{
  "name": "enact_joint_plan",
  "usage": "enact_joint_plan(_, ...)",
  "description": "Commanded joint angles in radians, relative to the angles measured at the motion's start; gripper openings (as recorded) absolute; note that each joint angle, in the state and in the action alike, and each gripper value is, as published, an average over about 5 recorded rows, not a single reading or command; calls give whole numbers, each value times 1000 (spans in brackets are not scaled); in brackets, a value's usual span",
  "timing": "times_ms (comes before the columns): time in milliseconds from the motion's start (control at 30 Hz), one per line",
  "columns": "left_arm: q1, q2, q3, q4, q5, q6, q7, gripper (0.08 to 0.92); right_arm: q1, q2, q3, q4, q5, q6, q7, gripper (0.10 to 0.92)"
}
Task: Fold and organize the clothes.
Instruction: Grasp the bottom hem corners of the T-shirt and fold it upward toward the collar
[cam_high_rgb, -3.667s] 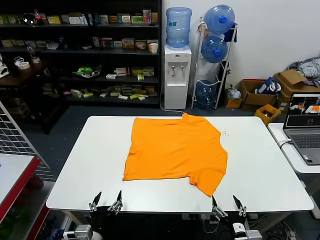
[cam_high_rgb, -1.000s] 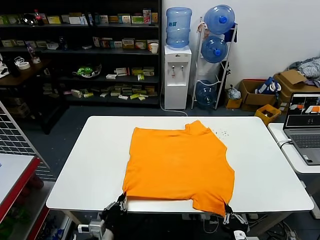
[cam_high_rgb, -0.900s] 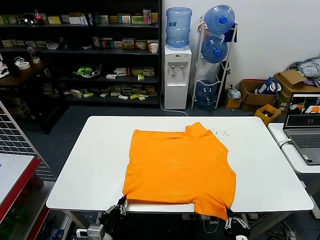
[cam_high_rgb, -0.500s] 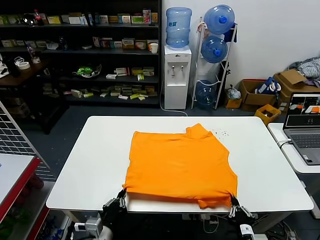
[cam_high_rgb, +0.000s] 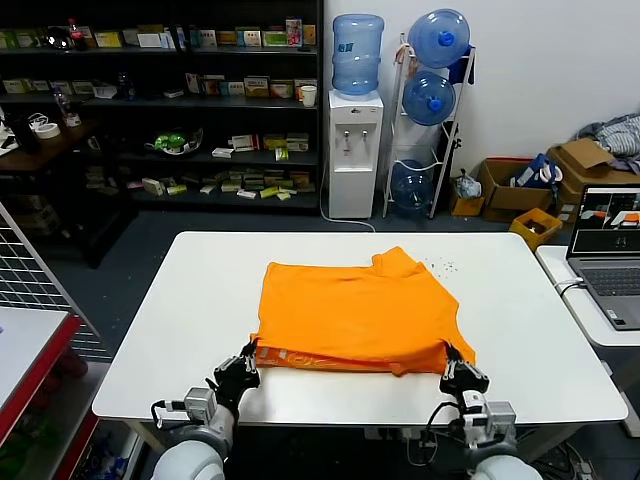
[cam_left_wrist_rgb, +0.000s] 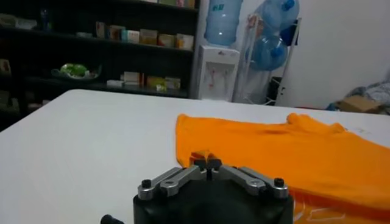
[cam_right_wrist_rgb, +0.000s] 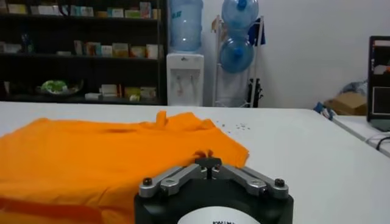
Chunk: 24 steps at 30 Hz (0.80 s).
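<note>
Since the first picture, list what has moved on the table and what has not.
Both end effectors came up from the near table edge and shut on the T-shirt's near hem: the left end effector at its left corner, the right end effector at its right. They have carried the hem up and towards the far side, so the lettered underside shows along the lifted edge. The shirt's far edge shifted towards the near side; the table and the laptop stayed put.

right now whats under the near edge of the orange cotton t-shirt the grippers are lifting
Under the lifted hem of the orange cotton T-shirt, its underside shows white lettering, above the white table. The left gripper and right gripper pinch its corners; the cloth hides everything farther under.
</note>
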Motion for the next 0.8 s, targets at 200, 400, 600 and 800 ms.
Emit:
enact_joint_plan(200, -103, -1, 30, 77, -3, 21, -14, 100, 182, -15, -54, -128, 51, -30, 0, 124)
enact_joint_plan(400, -127, -13, 36, 116, -3, 32, -11, 112, 208, -13, -52, -163, 41, -19, -44, 140)
enact_joint_plan(600, -125, -23, 24, 136, -1, 38, 2, 260, 189, -23, -27, -172, -12, 51, -147, 293)
enact_joint_plan(800, -50, -4, -7, 80, 13, 31, 14, 433, 92, -46, 23, -140, -41, 136, -224, 466)
